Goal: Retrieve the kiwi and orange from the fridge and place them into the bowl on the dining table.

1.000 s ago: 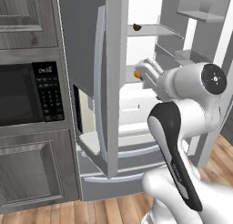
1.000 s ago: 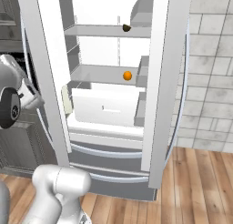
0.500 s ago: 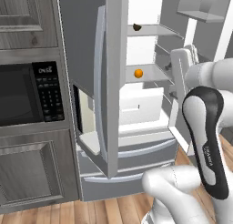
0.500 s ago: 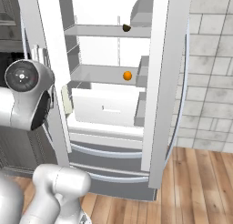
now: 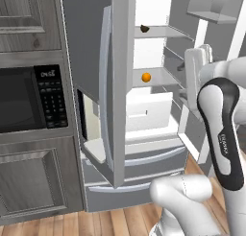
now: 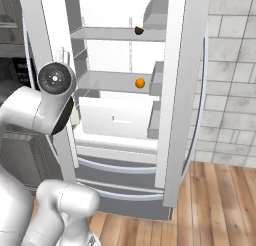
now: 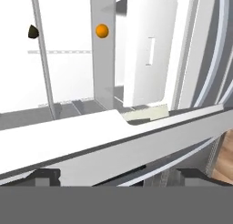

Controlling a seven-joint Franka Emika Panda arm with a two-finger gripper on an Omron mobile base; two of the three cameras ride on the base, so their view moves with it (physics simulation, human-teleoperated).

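So the fridge (image 5: pixel 120 110) is standing with both upper doors swung open, white inside with grey shelves. The kiwi (image 5: pixel 144 28) sits on the upper shelf, a small dark lump toward the back, and the orange (image 5: pixel 146 77) is on the shelf right below it, a bit forward, well apart from the kiwi. You get the same layout from the right base view: kiwi (image 6: pixel 139 30) up top, orange (image 6: pixel 140 83) one shelf down, above the white drawer (image 6: pixel 116 118). The pincer (image 7: pixel 113 175) is spread wide and holding nothing; its two dark tips poke up at the bottom of the hand view, which is rolled sideways, so there the kiwi (image 7: pixel 32 32) and orange (image 7: pixel 102 31) show up side by side near the top. The arm is raised in front of the open fridge, nowhere near touching either fruit. Left of the fridge there's a black microwave (image 5: pixel 29 98) set into grey wood cabinets (image 5: pixel 33 182), plus wood flooring (image 6: pixel 220 200) underneath.
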